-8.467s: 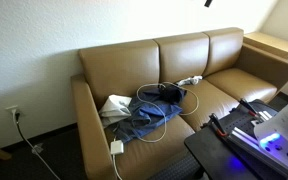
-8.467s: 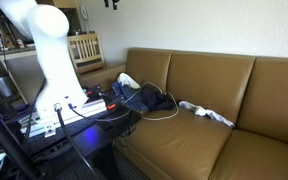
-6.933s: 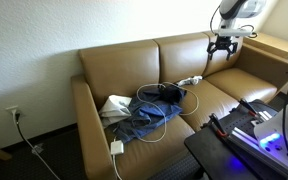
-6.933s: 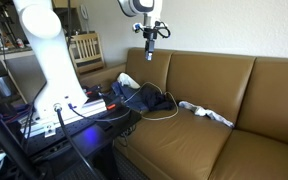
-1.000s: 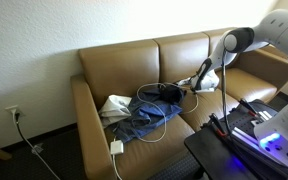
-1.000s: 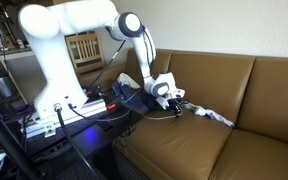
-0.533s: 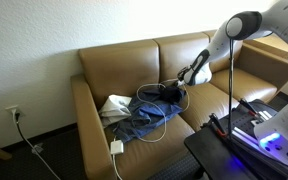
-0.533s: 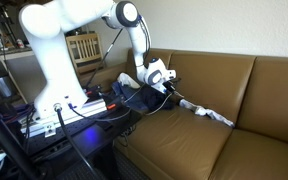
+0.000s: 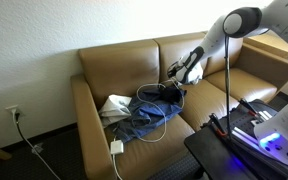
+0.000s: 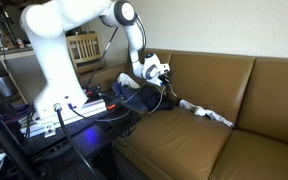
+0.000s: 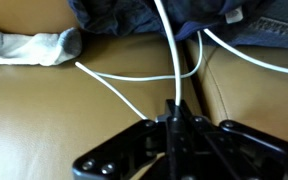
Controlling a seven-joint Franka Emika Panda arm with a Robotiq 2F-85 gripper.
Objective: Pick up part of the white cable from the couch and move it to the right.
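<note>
Tan leather covers the couch (image 9: 114,70), and in an exterior view the arm (image 9: 219,35) reaches in from the upper corner with its gripper (image 9: 181,70) held above the middle seat, in front of the backrest. Below it the white cable (image 9: 164,128) lies looped over a heap of blue jeans (image 9: 144,120), and a white charger block (image 9: 117,147) sits on the seat beside the left armrest. In an exterior view from the couch's end, the gripper (image 10: 159,72) hangs over the dark clothing, a strand of the white cable (image 10: 165,95) drops from it toward the cushion, and a white sock (image 10: 212,115) lies just beyond on the seat. In the wrist view the gripper (image 11: 172,108) has its black fingers drawn together, clamped on the white cable (image 11: 167,40), which runs straight from the fingertips toward the blue jeans (image 11: 124,15); other strands cross the bare leather, and the white sock (image 11: 29,47) rests beside the denim.
</note>
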